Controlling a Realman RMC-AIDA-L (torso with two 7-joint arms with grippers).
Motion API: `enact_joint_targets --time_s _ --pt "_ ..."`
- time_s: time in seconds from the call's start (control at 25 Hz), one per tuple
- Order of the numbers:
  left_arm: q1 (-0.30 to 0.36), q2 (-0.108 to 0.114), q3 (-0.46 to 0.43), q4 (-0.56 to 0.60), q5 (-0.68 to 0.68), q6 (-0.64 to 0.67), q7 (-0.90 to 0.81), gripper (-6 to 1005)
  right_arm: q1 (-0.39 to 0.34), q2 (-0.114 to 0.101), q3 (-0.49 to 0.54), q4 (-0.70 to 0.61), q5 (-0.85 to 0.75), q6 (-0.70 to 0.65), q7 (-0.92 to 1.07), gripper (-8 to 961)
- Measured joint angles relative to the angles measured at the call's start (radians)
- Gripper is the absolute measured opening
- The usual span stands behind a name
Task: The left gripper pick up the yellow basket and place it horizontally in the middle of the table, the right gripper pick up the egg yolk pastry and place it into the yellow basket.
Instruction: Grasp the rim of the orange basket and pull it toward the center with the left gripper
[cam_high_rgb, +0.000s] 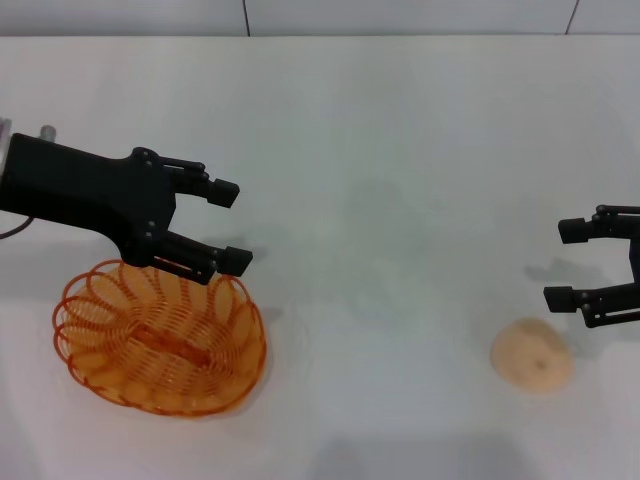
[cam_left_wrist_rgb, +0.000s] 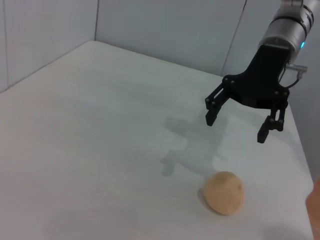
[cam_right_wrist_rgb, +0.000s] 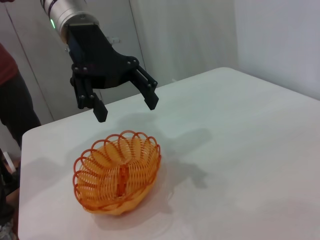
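Observation:
The yellow basket (cam_high_rgb: 160, 340) sits upright on the white table (cam_high_rgb: 380, 150) at the front left. My left gripper (cam_high_rgb: 230, 226) hovers open and empty just above the basket's far rim. The right wrist view shows the same: the left gripper (cam_right_wrist_rgb: 127, 108) is above the basket (cam_right_wrist_rgb: 117, 172), not touching it. The egg yolk pastry (cam_high_rgb: 532, 355) lies at the front right. My right gripper (cam_high_rgb: 565, 264) is open and empty, just behind the pastry and apart from it. The left wrist view also shows the right gripper (cam_left_wrist_rgb: 236, 128) above and beyond the pastry (cam_left_wrist_rgb: 225, 192).
A wall of grey panels (cam_high_rgb: 400, 15) runs along the table's far edge. A person in a red top and dark trousers (cam_right_wrist_rgb: 15, 100) stands beyond the table's left side in the right wrist view. White tabletop lies between the basket and the pastry.

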Motion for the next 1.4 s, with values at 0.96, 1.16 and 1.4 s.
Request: enact_joint_targets --time_s 0.96,1.16,1.4 --pt "-0.020 0.040 -0.002 0.038 0.086 0.002 -0.166 879 0.003 0.002 -0.001 0.000 0.010 0.006 0.001 872" --pt "-0.051 0.044 -0.003 0.111 0.291 0.003 -0.332 879 0.004 0.003 -0.001 0.004 0.017 0.008 0.002 872" --pt "-0.072 0.045 0.008 0.140 0.439 0.039 -0.442 878 0.005 0.004 0.001 0.008 0.024 0.012 0.000 872"
